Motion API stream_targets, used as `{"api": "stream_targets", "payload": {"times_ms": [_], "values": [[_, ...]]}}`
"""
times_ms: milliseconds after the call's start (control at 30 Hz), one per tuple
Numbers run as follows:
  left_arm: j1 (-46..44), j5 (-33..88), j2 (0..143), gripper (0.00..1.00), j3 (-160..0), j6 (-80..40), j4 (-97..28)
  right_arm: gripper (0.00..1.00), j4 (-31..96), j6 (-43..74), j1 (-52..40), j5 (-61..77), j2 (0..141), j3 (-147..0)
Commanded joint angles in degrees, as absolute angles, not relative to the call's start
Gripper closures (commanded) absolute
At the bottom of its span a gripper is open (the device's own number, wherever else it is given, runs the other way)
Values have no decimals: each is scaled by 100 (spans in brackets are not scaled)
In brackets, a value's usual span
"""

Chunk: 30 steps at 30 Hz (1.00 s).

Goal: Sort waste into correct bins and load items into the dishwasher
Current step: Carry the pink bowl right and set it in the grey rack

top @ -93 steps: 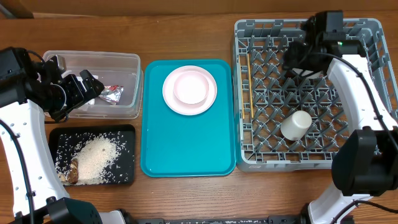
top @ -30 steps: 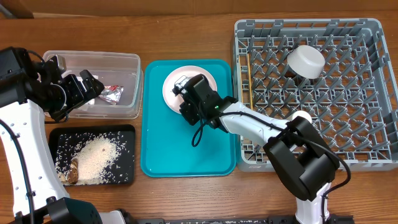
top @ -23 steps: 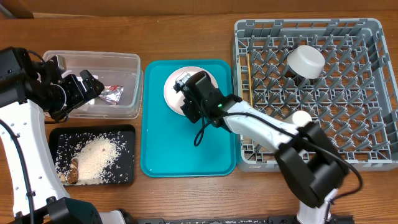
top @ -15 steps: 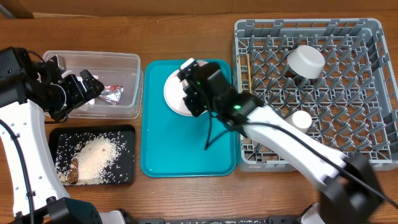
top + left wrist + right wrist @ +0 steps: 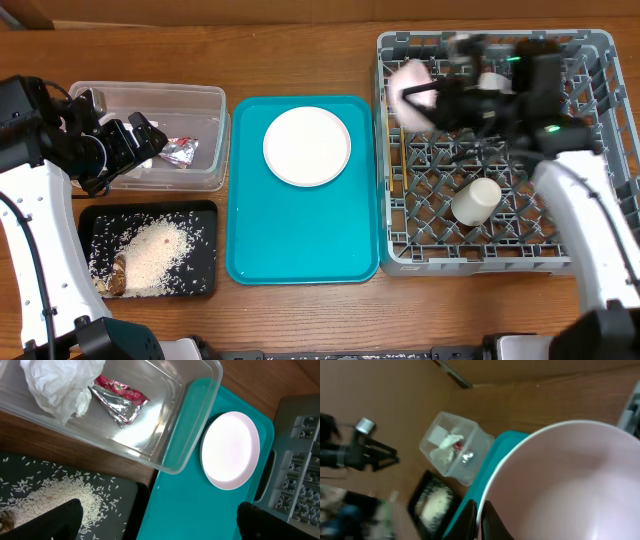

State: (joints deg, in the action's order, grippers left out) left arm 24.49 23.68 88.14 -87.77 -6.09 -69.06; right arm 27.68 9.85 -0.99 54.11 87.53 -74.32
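My right gripper (image 5: 437, 98) is shut on the rim of the pale pink bowl (image 5: 408, 79) and holds it, blurred by motion, above the far left part of the grey dish rack (image 5: 590, 215). In the right wrist view the fingers (image 5: 479, 512) pinch the bowl's rim (image 5: 570, 485). The pink plate (image 5: 307, 147) lies bare on the teal tray (image 5: 300, 240). The cream cup (image 5: 476, 200) lies in the rack. The white bowl is mostly hidden by the arm. My left gripper (image 5: 140, 140) is open and empty above the clear tub (image 5: 205, 100), which holds the napkin (image 5: 55, 385) and foil wrapper (image 5: 117, 402).
The black tray (image 5: 200, 215) at the front left holds the rice and brown scraps (image 5: 150, 255). A thin wooden stick (image 5: 396, 130) lies along the rack's left side. The table is brown wood.
My right gripper lifted the pink bowl off the plate and carried it to the right, over the rack. The left arm has not moved.
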Motion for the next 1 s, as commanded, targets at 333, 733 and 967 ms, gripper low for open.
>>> {"api": "stream_targets", "payload": {"times_ms": [333, 733, 967], "values": [[2436, 2335, 8768, 0, -8877, -687, -6895, 96, 3157, 1024, 1074, 8991, 10388, -7236], [2436, 2335, 8768, 0, -8877, -687, -6895, 96, 4071, 854, 1109, 6866, 10481, -7231], [2436, 2335, 8768, 0, -8877, -685, -6895, 95, 4125, 856, 1341, 6571, 10481, -7231]]}}
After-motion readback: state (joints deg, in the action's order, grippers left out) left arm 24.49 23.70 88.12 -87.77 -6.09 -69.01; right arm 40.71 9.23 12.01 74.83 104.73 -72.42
